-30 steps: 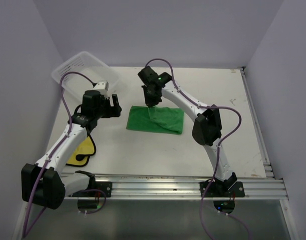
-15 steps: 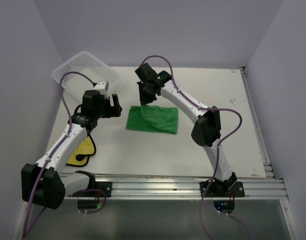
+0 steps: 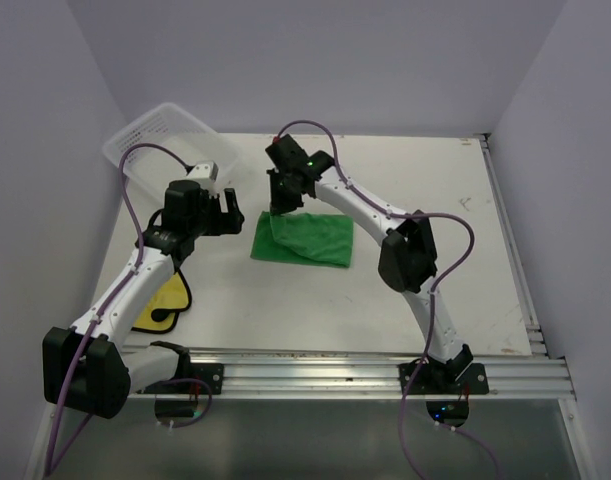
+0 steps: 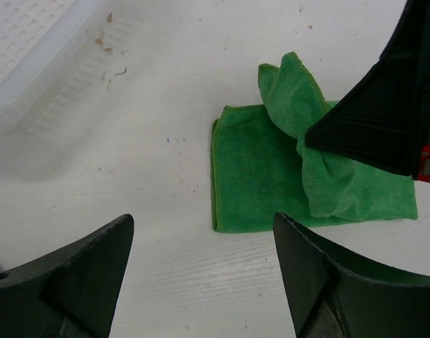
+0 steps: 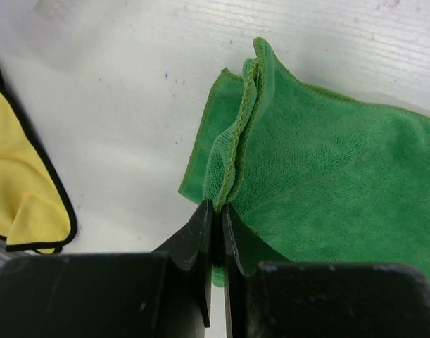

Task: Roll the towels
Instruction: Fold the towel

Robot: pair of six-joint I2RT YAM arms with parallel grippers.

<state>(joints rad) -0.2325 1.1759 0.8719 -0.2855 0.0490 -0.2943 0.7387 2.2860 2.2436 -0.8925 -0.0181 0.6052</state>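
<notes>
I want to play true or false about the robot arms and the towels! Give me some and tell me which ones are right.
1. The right gripper pinches the green towel by its edge. True.
2. The left gripper is shut. False: it is open and holds nothing.
3. The basket sits at the far left corner of the table. True.
4. The yellow towel lies in the basket. False: it lies on the table, away from the basket.
5. The green towel is rolled up. False: it lies mostly flat, with one part lifted.

Top wide, wrists close; green towel shared
</notes>
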